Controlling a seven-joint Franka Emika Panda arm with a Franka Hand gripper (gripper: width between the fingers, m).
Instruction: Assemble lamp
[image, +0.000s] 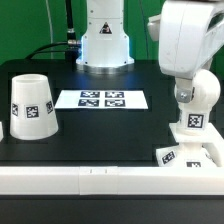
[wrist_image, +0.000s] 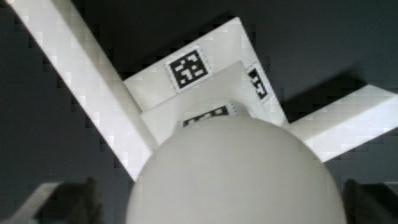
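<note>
The white bulb (image: 198, 92) stands upright with its tagged neck (image: 194, 121) on the flat square base (image: 176, 154) at the exterior view's right, near the front rail. My gripper (image: 196, 94) comes down over the ball from above. In the wrist view the ball (wrist_image: 222, 165) fills the space between my two dark fingers (wrist_image: 64, 200), with a gap showing on each side, so the jaws look open around it. The base's tags (wrist_image: 191, 68) show beyond the ball. The cone shade (image: 30, 103) stands alone at the exterior view's left.
The marker board (image: 102, 99) lies flat at the middle back of the black table. The arm's white pedestal (image: 104, 40) stands behind it. A white rail (image: 100, 181) runs along the front edge, close to the base.
</note>
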